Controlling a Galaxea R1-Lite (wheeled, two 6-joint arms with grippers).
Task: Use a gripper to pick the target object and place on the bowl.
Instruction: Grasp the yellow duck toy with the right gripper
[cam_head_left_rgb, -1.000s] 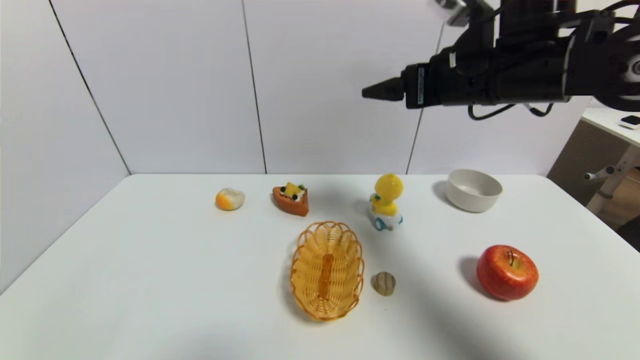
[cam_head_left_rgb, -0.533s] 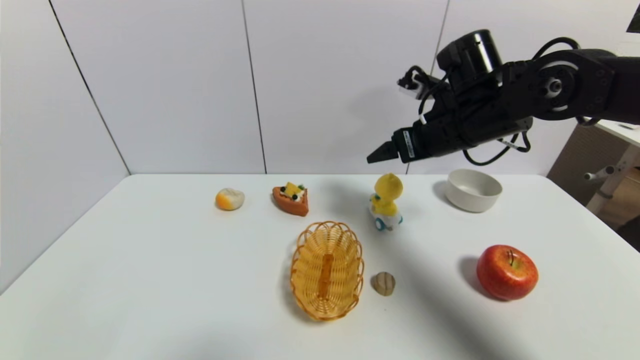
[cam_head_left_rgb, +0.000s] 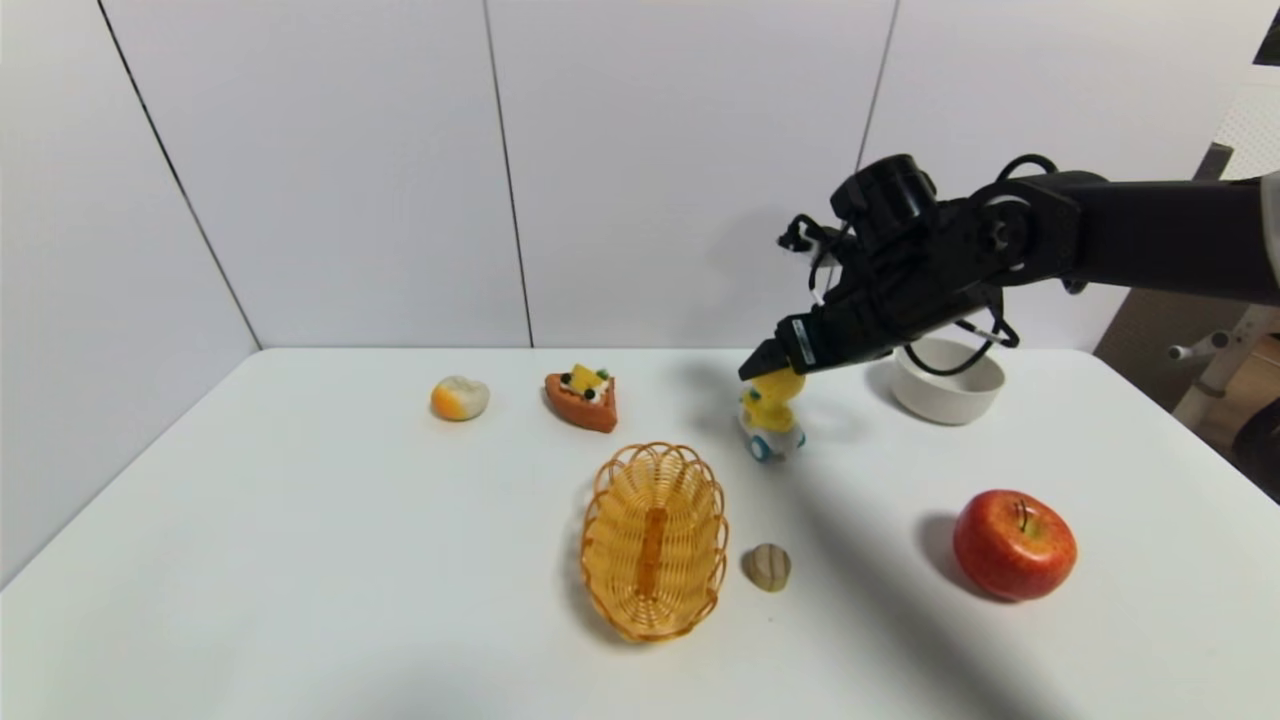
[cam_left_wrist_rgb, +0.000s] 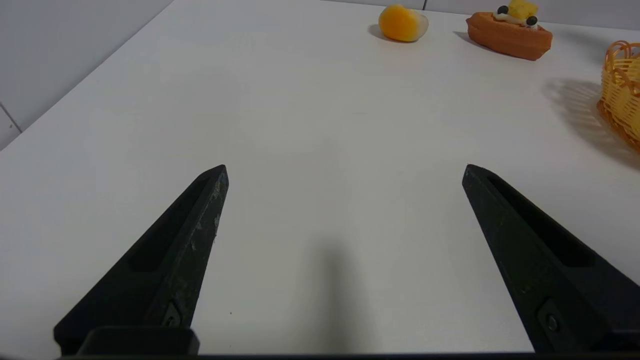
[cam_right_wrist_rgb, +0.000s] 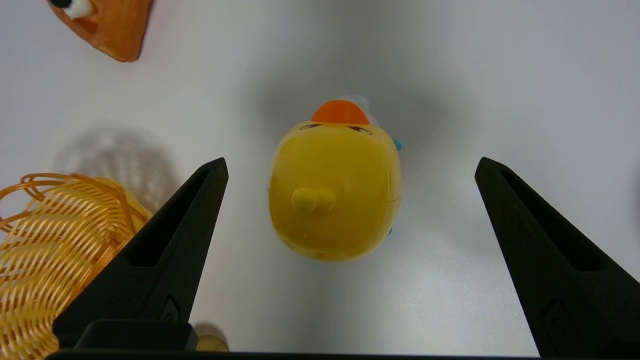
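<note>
The yellow duck toy (cam_head_left_rgb: 770, 412) on its white car base with blue wheels stands on the white table (cam_head_left_rgb: 300, 560), left of the off-white bowl (cam_head_left_rgb: 946, 380). My right gripper (cam_head_left_rgb: 762, 364) hangs just above the duck's head, tips pointing down and left. In the right wrist view its jaws (cam_right_wrist_rgb: 348, 165) are wide open with the duck's head (cam_right_wrist_rgb: 334, 195) between them, untouched. My left gripper (cam_left_wrist_rgb: 345, 170) is open and empty over bare table; it does not show in the head view.
An orange woven basket (cam_head_left_rgb: 654, 538) lies in front of the duck, a small tan nut (cam_head_left_rgb: 768, 566) beside it. A red apple (cam_head_left_rgb: 1014, 544) sits front right. A cake slice (cam_head_left_rgb: 583, 398) and an orange-white piece (cam_head_left_rgb: 460, 397) lie at the back left.
My right arm has come down from high above the table and moved slightly left, its tips now just over the duck's head. The objects have not moved.
</note>
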